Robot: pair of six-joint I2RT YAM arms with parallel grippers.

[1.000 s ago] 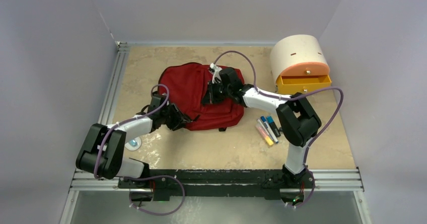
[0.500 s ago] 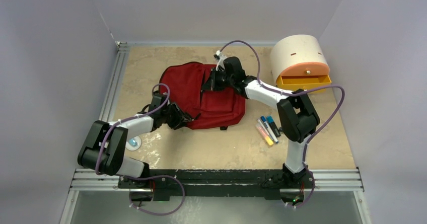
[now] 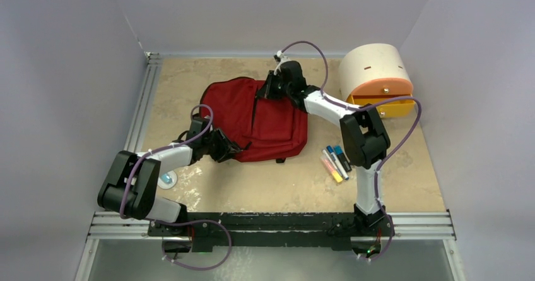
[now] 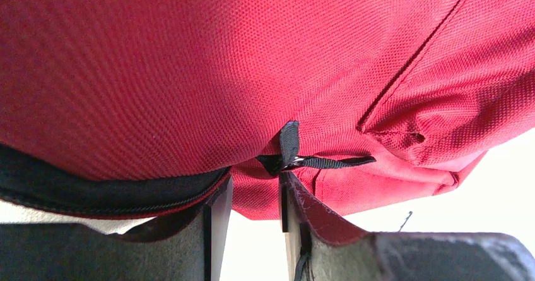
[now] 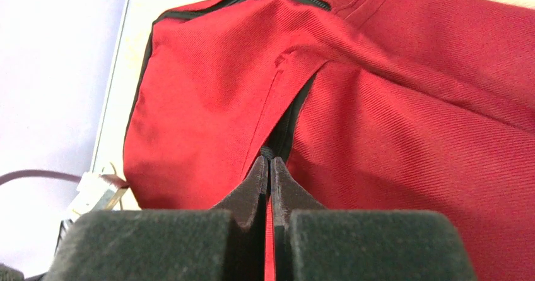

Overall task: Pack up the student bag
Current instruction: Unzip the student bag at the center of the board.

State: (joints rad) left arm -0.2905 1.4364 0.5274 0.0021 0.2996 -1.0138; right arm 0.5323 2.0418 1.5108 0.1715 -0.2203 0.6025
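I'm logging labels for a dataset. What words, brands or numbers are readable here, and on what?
No text is readable in any view.
The student bag: plain red fabric, no logo visible.
The drawer box: unmarked.
The markers: any print too small to read.

The student bag filled most of the view with dark red weave, a stitched seam running diagonally at the right. A black zipper band edged it at lower left. The left tool held its fingers apart at the bag's lower edge, just beside a small black strap loop. Pale tabletop showed beyond.
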